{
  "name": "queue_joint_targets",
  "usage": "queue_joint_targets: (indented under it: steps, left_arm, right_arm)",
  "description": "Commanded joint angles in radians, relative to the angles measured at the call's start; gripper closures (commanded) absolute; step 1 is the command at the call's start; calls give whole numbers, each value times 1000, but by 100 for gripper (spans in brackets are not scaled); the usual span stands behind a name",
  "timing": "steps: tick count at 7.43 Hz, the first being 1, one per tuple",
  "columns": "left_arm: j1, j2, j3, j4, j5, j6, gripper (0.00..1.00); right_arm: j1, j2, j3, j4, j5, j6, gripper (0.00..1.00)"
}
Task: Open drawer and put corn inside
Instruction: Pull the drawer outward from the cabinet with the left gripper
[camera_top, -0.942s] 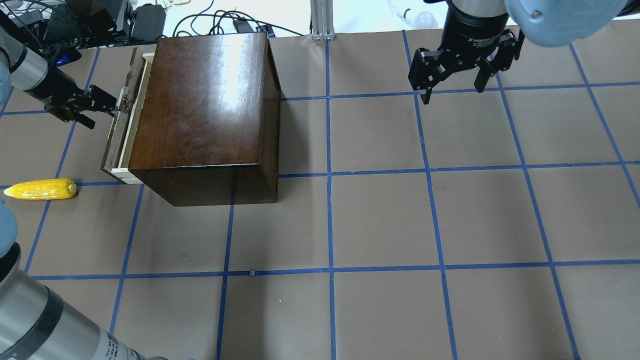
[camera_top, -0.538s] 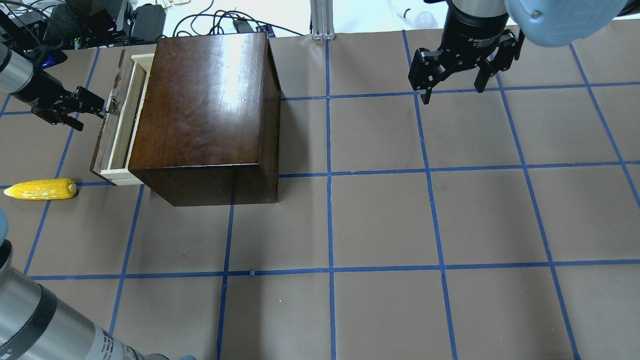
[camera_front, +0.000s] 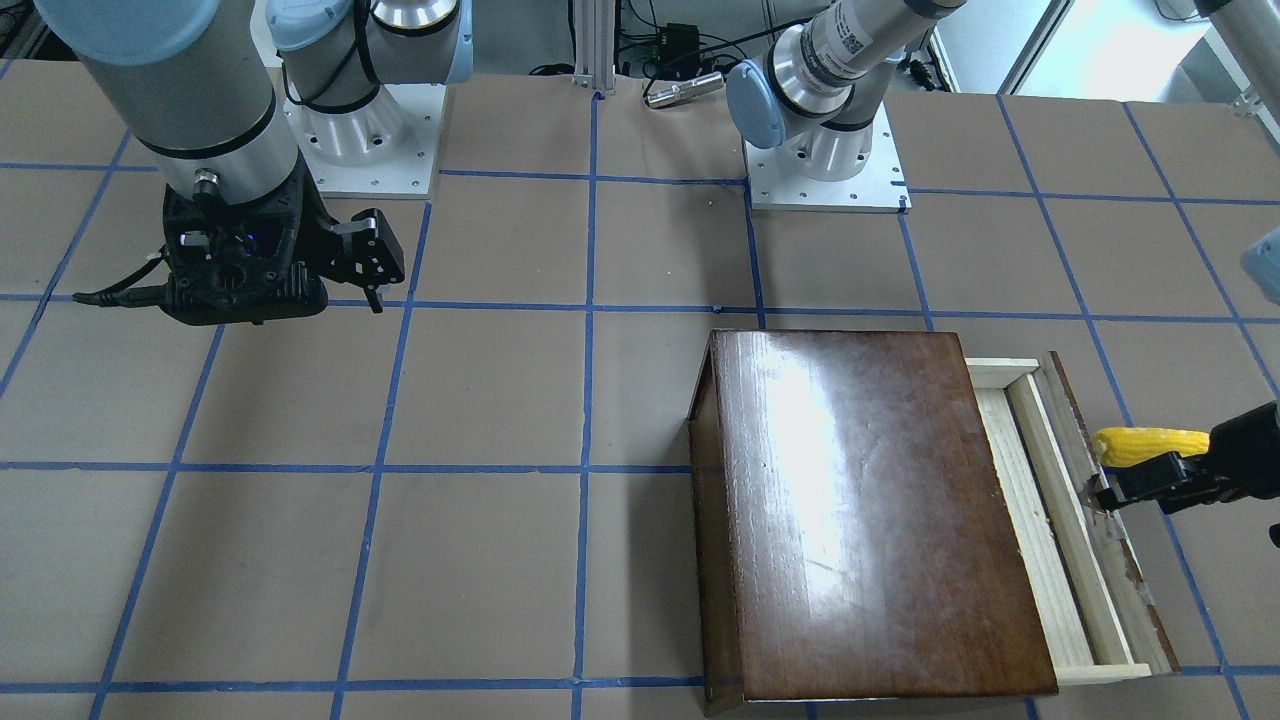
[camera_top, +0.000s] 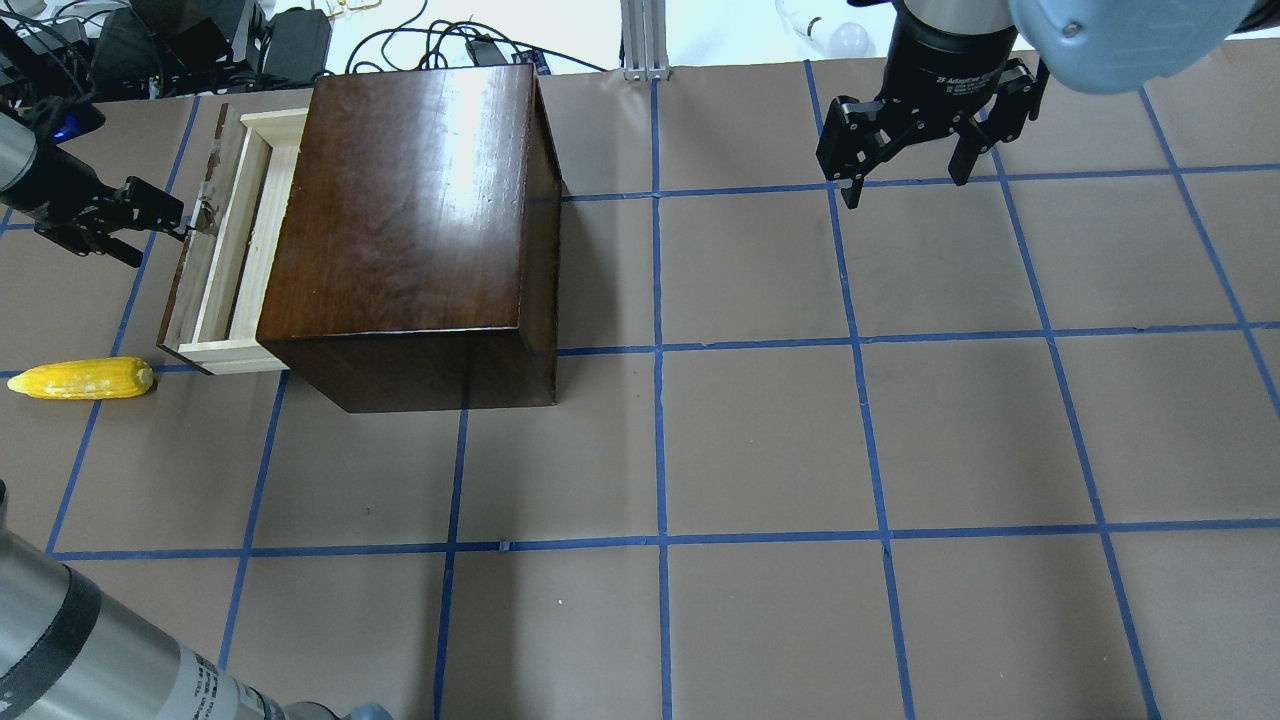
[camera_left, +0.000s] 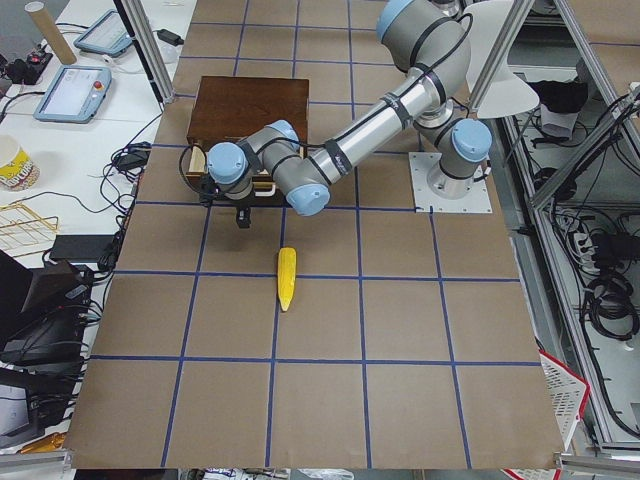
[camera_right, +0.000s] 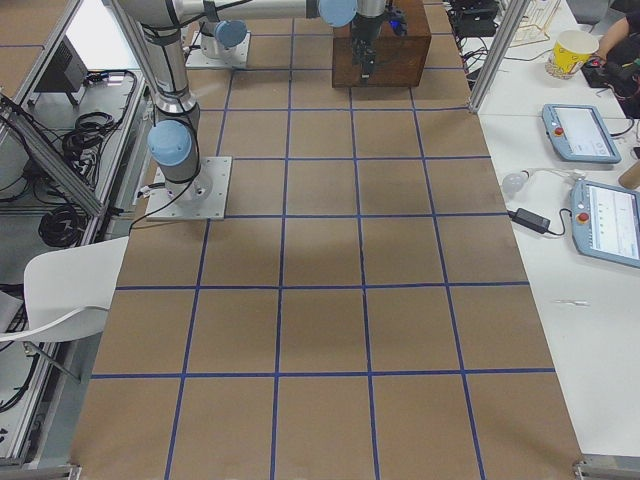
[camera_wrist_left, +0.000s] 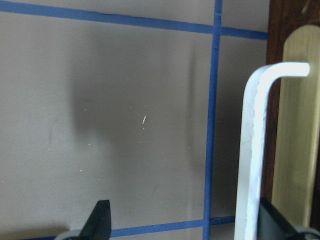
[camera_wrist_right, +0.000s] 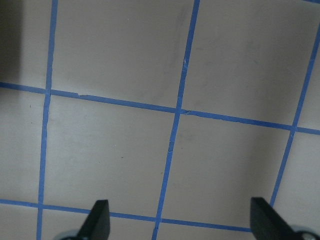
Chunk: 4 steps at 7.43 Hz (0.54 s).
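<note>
Corn (camera_top: 80, 379): whole overhead, part-hidden from front

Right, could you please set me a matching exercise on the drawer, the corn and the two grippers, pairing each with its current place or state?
Things:
1. drawer
2. corn
3. left gripper
4. right gripper

Places or states:
A. open, above the table, far from the cabinet
B. pulled partly out of the cabinet
C. open, at the drawer's handle
D. lying on the table, outside the drawer

Pairs: 1-B, 2-D, 3-C, 4-A
</note>
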Motion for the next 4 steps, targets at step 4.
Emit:
queue_joint_targets:
  steps: [4]
  left_arm:
    - [39,14,30,-15,22,12,0]
  right_arm:
    - [0,0,0,0,0,1,0]
